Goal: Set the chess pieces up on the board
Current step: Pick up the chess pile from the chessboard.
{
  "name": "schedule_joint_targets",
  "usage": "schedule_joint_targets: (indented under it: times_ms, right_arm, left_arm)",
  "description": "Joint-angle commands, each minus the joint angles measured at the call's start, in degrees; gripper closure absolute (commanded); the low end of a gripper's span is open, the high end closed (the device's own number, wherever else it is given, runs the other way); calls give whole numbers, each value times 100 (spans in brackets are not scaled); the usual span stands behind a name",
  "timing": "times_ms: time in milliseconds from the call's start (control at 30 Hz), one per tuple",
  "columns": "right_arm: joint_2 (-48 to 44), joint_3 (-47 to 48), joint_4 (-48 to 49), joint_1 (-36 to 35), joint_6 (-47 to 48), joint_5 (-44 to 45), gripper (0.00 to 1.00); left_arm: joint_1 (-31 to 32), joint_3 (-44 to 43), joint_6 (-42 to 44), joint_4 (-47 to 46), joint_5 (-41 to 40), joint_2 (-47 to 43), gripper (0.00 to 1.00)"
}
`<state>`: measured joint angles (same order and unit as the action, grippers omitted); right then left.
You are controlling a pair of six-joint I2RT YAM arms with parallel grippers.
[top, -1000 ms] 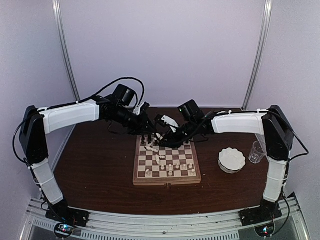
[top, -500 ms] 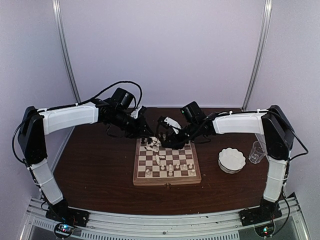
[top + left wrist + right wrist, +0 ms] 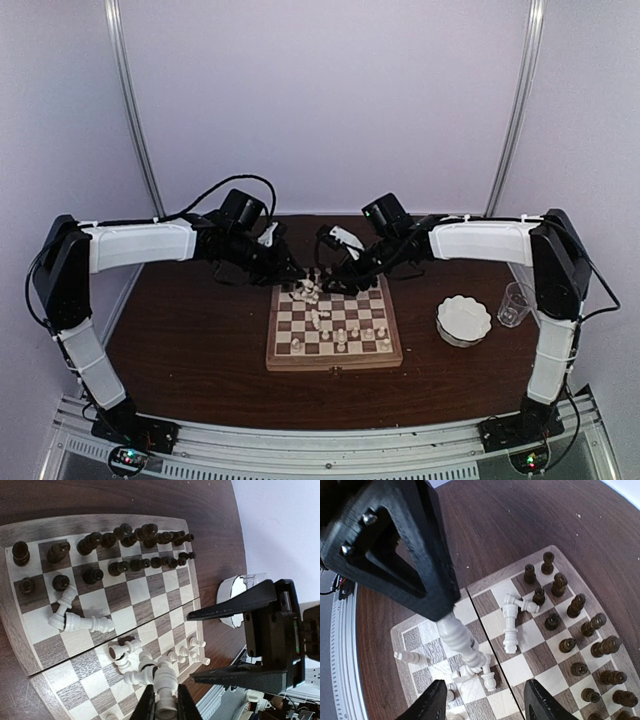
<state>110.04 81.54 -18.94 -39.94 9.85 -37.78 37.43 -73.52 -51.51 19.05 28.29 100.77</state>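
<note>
— Sunk lower toward the board [image 3: 334,361] since a second ago, on the left only; hanging just above its far half.
— And the left end effector [image 3: 165,699]?
— Pressed together on a tall cream piece [image 3: 456,636], base pointing at the board's middle.
— And the right end effector [image 3: 196,646]?
— Spread wide, gripping nothing, just beside that held piece.
— Meaning for the task?
— Reads as a release just made on the right, leaving the carry to the left. Can count the dark pieces [image 3: 135,535] as near done, ranked along the board's far two rows. Can see toppled cream pieces [image 3: 80,623] mid-board, others stood on its near rows. Probably next: stand the held one near-side.
</note>
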Motion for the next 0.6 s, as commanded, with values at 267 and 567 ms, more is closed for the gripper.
schedule_joint_targets:
  times_ms: [267,567]
  right_arm:
    - [357,675,-437,-277,349,-483,40]
    - [544,807,-434,-303,276,-467,64]
  left_arm:
    - [-43,10,-428,-784,278,-128,94]
    - [-43,42,-378,-730,330,-198,94]
